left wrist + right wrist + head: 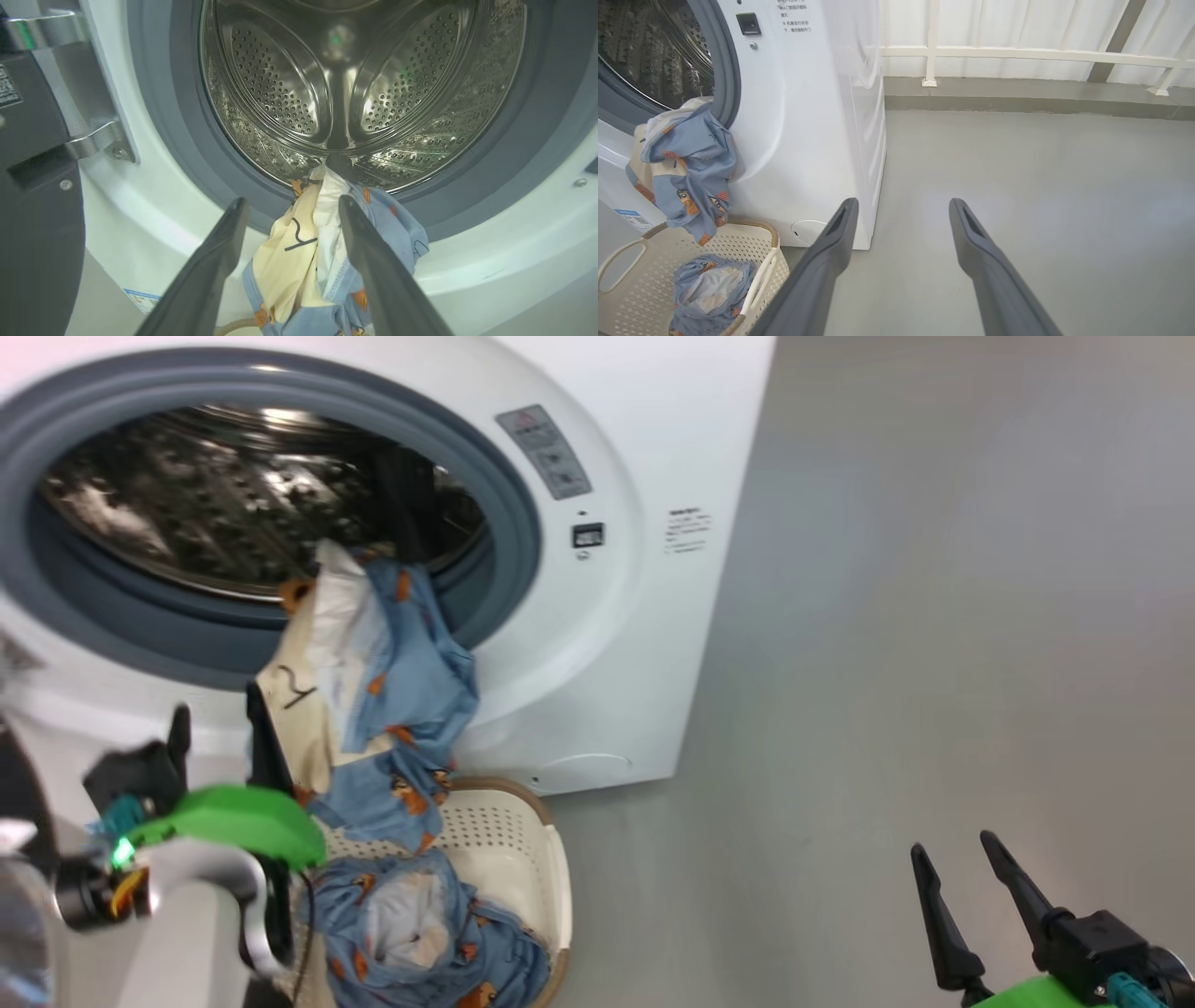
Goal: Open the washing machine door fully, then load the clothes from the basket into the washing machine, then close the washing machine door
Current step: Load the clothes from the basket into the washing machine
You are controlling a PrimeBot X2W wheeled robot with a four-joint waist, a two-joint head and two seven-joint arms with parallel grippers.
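The washing machine (653,476) stands with its steel drum (345,93) exposed. The washing machine door (32,224) is swung out to the left, with a chrome hinge on its dark frame. One piece of the clothes (401,663), light blue with orange prints and a cream patch, hangs over the grey gasket lip, and its lower end reaches down to the basket (551,859). More clothes (420,933) lie in the basket. My left gripper (293,200) is open just below the drum mouth, its fingers short of the hanging piece (299,261). My right gripper (954,847) is open over the floor.
Grey floor (1041,163) stretches to the right of the machine. A low kerb and white railing (1017,53) close it off at the back. The basket (626,298) sits tight against the machine's front, under the drum opening. A small blue label (630,219) is on the machine's lower front.
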